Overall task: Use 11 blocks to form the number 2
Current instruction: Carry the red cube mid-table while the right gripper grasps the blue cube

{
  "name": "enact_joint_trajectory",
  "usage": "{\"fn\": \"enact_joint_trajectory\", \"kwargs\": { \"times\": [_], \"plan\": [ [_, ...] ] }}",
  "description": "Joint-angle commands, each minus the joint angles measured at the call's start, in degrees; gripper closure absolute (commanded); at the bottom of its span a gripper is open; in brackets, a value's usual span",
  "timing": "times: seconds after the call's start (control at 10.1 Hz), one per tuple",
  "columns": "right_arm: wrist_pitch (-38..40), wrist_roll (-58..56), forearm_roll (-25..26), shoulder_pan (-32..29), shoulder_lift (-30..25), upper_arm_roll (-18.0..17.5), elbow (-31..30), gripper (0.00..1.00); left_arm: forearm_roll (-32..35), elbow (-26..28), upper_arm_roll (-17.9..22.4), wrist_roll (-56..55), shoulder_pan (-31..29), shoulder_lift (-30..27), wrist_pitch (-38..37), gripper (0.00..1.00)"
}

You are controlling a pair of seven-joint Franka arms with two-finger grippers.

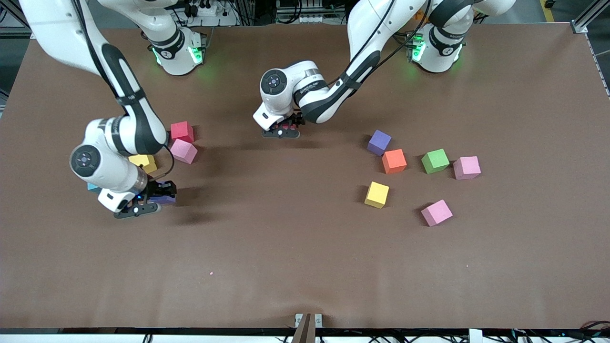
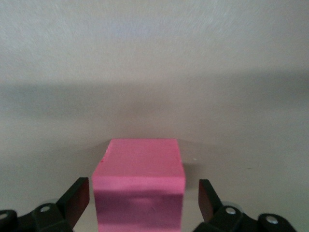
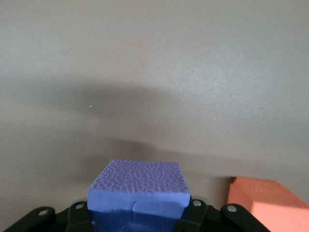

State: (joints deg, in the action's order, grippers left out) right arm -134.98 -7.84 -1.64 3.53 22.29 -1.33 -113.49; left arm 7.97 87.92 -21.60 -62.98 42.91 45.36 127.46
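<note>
My left gripper (image 1: 282, 129) (image 2: 143, 193) is low over the middle of the table, toward the robots' bases. It is open around a pink-red block (image 2: 138, 186) (image 1: 287, 126) that rests on the table, with a gap on each side. Toward the right arm's end, my right gripper (image 1: 151, 202) (image 3: 137, 210) is shut on a purple block (image 3: 137, 191) (image 1: 165, 198). The other blocks lie scattered, and no number 2 is in view.
Red (image 1: 182, 131), pink (image 1: 183, 151), yellow (image 1: 144, 162) and light blue (image 1: 92, 188) blocks sit by the right arm. An orange block (image 3: 268, 205) lies beside its gripper. Purple (image 1: 379, 142), orange (image 1: 394, 161), green (image 1: 435, 160), yellow (image 1: 377, 195) and two pink (image 1: 466, 167) (image 1: 436, 212) blocks lie toward the left arm's end.
</note>
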Motion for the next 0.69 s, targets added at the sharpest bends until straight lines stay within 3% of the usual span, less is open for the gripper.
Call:
{"fn": "enact_joint_trajectory", "kwargs": {
  "times": [0.0,0.4,0.59],
  "plan": [
    [0.7,-1.4,-0.1,0.7,-3.5,-0.4,-1.7,0.57,0.7,0.4,0.5,-1.9,-2.1,-5.4,-3.5,0.0],
    [2.9,-4.1,-0.2,4.3,-11.0,-2.3,-5.1,0.55,1.8,0.7,1.6,-1.3,-17.1,-7.6,-4.1,0.0],
    [3.1,-10.9,-0.3,7.8,-13.9,-2.4,-8.2,0.55,7.2,0.7,1.7,-0.5,-23.3,-7.1,-4.1,0.0]
  ]
}}
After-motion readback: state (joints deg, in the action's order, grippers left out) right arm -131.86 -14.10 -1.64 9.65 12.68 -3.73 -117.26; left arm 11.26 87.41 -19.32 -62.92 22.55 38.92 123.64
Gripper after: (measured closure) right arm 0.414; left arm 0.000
